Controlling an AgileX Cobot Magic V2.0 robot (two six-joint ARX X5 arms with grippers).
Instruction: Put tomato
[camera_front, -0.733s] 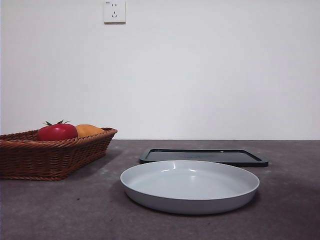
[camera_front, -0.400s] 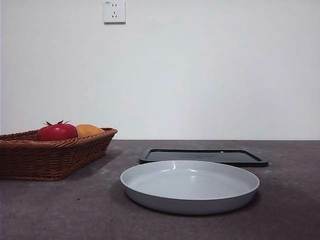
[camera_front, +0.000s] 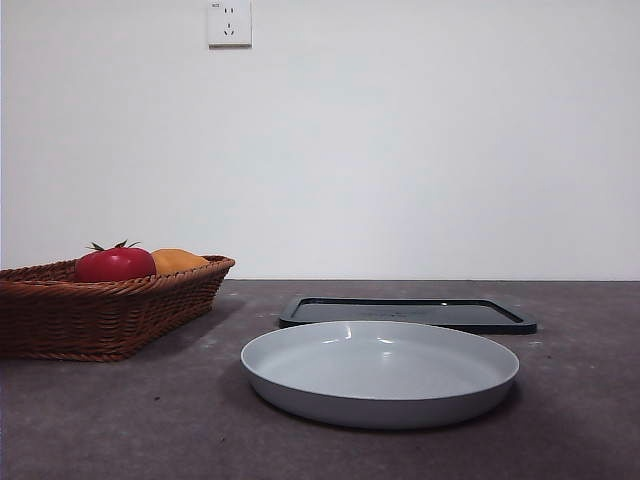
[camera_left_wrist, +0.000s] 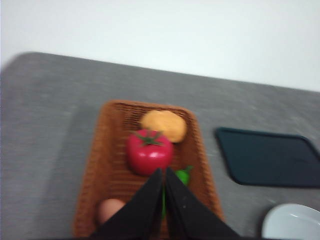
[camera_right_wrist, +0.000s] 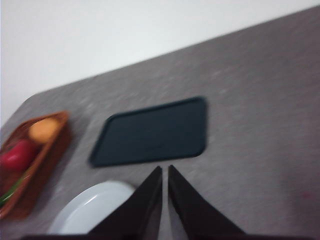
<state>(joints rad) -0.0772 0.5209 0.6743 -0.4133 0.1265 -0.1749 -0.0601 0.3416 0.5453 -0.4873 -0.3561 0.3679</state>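
The red tomato (camera_front: 114, 264) with its green stem lies in a wicker basket (camera_front: 100, 315) at the left of the table, next to an orange-yellow fruit (camera_front: 177, 260). In the left wrist view the tomato (camera_left_wrist: 149, 151) is in the middle of the basket (camera_left_wrist: 95, 185). My left gripper (camera_left_wrist: 163, 172) is shut and empty, high above the basket, well short of the tomato. My right gripper (camera_right_wrist: 164, 170) is shut and empty, high above the table, well short of the black tray (camera_right_wrist: 152, 132). Neither arm shows in the front view.
A grey-white round plate (camera_front: 380, 372) sits front centre, with a flat black tray (camera_front: 405, 312) behind it. The basket also holds a green item (camera_left_wrist: 183, 175) and a tan one (camera_left_wrist: 110, 210). A wall with a socket (camera_front: 229, 22) stands behind.
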